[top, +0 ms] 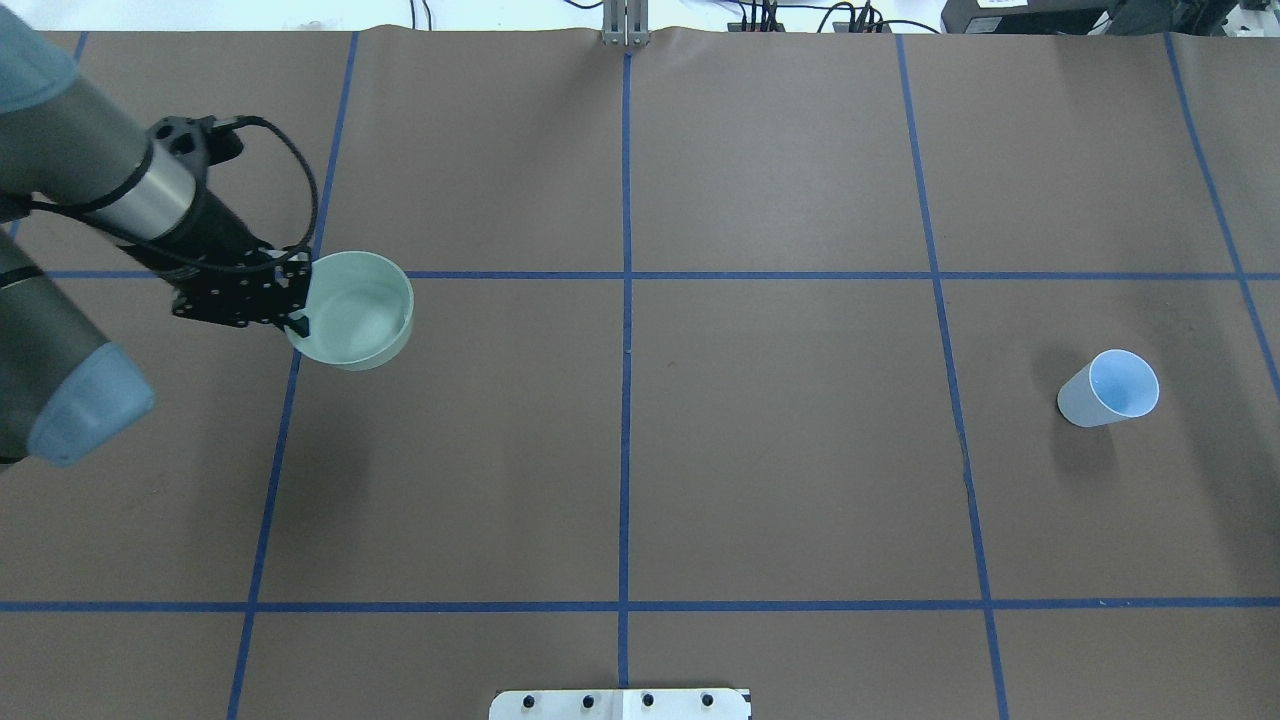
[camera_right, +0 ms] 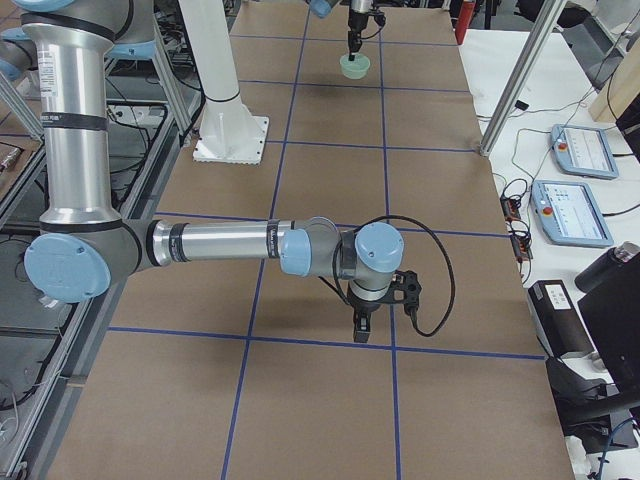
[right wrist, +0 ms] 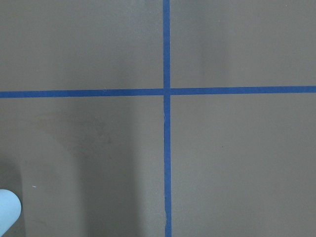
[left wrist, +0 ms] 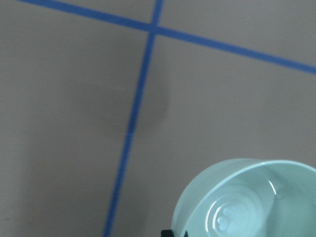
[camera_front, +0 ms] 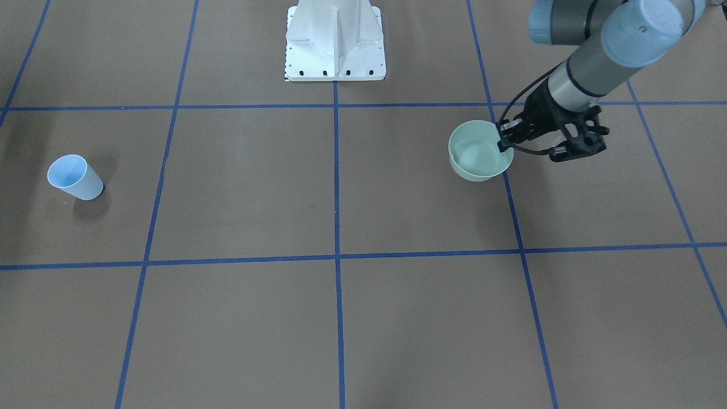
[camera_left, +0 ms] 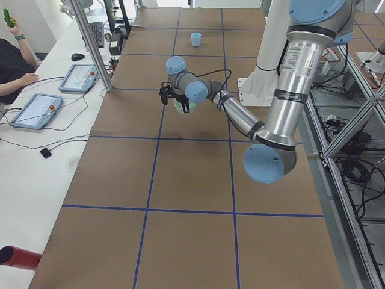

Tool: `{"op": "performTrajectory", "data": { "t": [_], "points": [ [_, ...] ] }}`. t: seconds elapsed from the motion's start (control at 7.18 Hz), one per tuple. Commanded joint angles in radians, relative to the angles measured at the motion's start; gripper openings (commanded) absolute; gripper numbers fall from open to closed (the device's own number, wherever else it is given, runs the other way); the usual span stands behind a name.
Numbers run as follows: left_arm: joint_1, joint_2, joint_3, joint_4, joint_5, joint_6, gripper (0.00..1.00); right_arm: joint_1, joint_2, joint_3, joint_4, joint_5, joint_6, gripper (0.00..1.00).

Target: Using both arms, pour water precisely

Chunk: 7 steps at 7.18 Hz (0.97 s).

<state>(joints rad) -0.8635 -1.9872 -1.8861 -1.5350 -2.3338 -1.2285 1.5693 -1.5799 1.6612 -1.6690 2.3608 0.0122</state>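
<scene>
Right claw [camera_right: 360, 322], low centre in right-side view: spread or pressed, cannot tell. Blue cup [top: 1110, 388] stands mid-right in overhead view. Farther, upper left, left claw [top: 298, 300] pinches rim of green bowl [top: 360, 315] w/ water. Better keep it level, tilt only over cup.

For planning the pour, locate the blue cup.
The blue cup stands at the overhead view's right, the robot's right side, far from the green bowl.

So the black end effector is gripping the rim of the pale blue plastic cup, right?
Not quite. The left arm's black end effector is gripping the rim of the pale green round bowl, as the overhead exterior view shows. The pale blue plastic cup stands alone, far across the table.
</scene>
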Motion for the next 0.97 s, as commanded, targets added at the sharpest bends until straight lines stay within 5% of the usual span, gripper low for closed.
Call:
{"op": "performTrajectory", "data": {
  "t": [0.0,0.42,0.84],
  "points": [
    [0.121,-0.303,0.243,-0.012,0.083,-0.182,0.00,0.000,0.006,0.002,0.000,0.000,0.000,0.99],
    [0.208,-0.458,0.623,-0.353,0.177,-0.345,0.00,0.000,0.008,0.000,0.002,0.000,-0.001,0.99],
    [0.233,-0.449,0.642,-0.369,0.218,-0.347,0.00,0.000,0.008,0.006,0.002,0.002,-0.002,0.99]
  ]
}}
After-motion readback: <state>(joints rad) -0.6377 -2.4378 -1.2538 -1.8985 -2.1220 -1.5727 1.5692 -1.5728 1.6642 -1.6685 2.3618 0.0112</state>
